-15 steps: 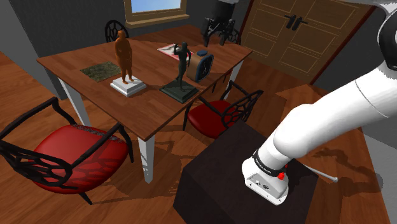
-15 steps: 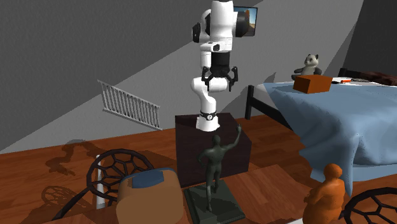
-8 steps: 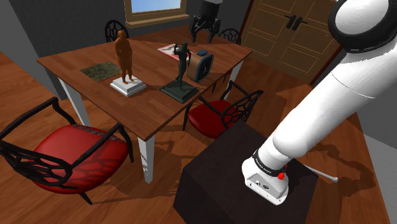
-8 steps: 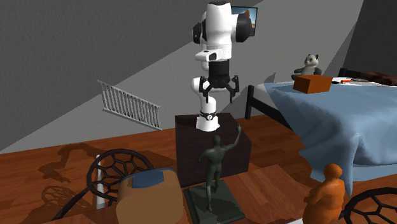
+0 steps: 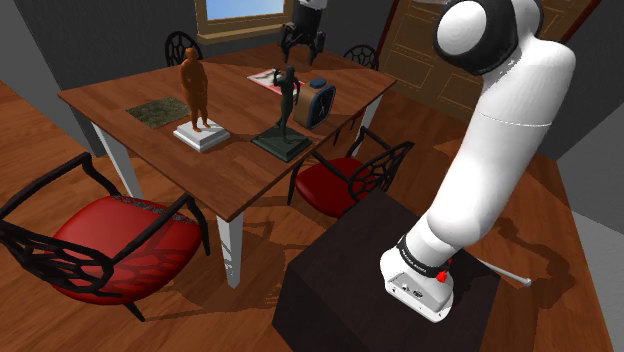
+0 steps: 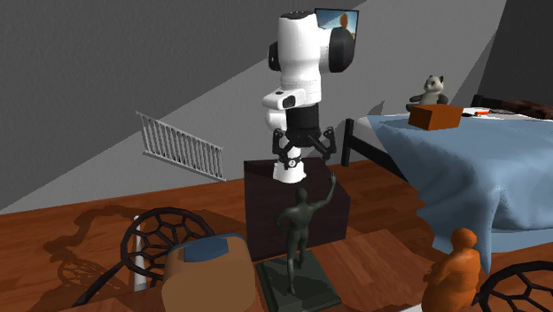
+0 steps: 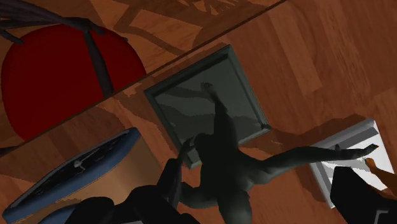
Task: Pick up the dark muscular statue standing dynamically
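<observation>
Gripper point(image 6: 303, 152), fingers apart, directly above the dark statue point(image 6: 299, 226), clear of it

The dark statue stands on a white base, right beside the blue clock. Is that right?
Not quite. In the shoulder view the dark statue stands on a dark base, beside the blue clock. The white base belongs to the brown statue.

White arm point(image 5: 505, 120), dark joints point(image 5: 508, 18), black pincer point(image 6: 303, 151)
</observation>
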Available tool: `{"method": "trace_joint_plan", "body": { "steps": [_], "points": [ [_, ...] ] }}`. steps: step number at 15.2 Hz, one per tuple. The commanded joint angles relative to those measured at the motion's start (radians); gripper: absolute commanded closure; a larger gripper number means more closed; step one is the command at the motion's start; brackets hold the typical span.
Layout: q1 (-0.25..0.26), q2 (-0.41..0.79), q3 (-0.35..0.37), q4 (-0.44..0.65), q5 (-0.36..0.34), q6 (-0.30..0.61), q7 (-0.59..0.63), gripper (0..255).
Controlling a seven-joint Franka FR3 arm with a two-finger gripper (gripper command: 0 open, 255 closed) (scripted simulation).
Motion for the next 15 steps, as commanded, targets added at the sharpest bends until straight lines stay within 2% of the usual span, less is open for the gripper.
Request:
{"method": "trace_joint_plan", "body": {
  "steps": [1,3,12,13,15],
  "points": [
    [-0.02,0.105,-0.005,0.137,0.024,-0.035,-0.005,0],
    [-0.034,0.183,-0.004,0.24,0.041,-0.062,0.0,0],
    [-0.029,0.175,-0.003,0.127,0.043,0.043,-0.012,0],
    [-0.029,0.176,-0.003,0.127,0.043,0.044,-0.012,255],
    [-0.029,0.176,-0.003,0.127,0.043,0.044,-0.012,255]
  ]
}}
